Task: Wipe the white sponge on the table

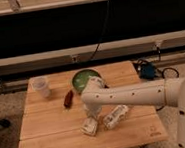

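Note:
The white sponge [90,126] lies flat on the light wooden table [48,139], near the front middle. My gripper [93,113] points down from the white arm that reaches in from the right. It sits right on top of the sponge, shut on it, and holds it against the tabletop.
A white plastic bottle [116,116] lies on its side just right of the sponge. A green bowl [84,79] stands behind the gripper. A clear cup [40,87] is at the back left, and a small dark red object [68,99] lies beside it. Cables [148,69] lie on the floor to the right.

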Robot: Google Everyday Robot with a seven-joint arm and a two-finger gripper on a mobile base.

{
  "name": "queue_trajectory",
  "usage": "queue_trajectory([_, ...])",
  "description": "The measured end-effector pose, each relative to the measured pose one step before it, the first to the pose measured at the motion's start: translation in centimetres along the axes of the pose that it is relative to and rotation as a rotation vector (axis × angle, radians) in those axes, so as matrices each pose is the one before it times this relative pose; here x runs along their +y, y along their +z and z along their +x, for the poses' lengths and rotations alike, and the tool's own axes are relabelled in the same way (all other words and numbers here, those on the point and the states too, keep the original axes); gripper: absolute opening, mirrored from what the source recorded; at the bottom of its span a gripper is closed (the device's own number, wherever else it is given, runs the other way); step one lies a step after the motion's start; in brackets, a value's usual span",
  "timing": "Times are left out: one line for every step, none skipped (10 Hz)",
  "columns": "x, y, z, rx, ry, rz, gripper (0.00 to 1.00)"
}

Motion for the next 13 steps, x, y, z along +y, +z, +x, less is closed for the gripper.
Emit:
queue_trajectory([0.155, -0.037, 0.062, -0.00055, -0.00007, -0.00338, 0.00])
queue_trajectory([-0.243, -0.081, 0.092, 0.00247, -0.00249, 0.00024, 0.00])
queue_trajectory([-0.264, 0.024, -0.145, -0.00095, -0.00543, -0.00092, 0.00])
queue_trajectory([-0.126, 0.013, -0.241, 0.00153, -0.00771, -0.00501, 0.00])
queue_trajectory([-0.400, 0.044, -0.316, -0.00152, -0.00869, -0.00026, 0.00])
queue_trajectory([-0.378, 0.002, -0.132, 0.00357, -0.01190, -0.00058, 0.00])
queue_trajectory([-0.180, -0.002, 0.368, 0.00596, -0.00666, -0.00351, 0.00])
queue_trajectory([-0.074, 0.171, 0.035, 0.00018, -0.00577, -0.00759, 0.00])
queue_trajectory([-0.279, 0.197, -0.336, 0.00109, -0.00980, -0.00372, 0.00])
queue_trajectory([0.507, 0.386, -0.402, 0.00156, -0.00317, -0.00567, 0.00])
queue_trajectory([0.238, -0.010, 0.056, 0.00024, -0.00383, 0.00088, 0.00])
queue_trajectory([0.004, -0.141, 0.152, -0.00058, -0.00181, 0.00227, 0.00])
queue_trajectory([-0.275, 0.037, -0.099, -0.00312, -0.00304, 0.00123, 0.00])
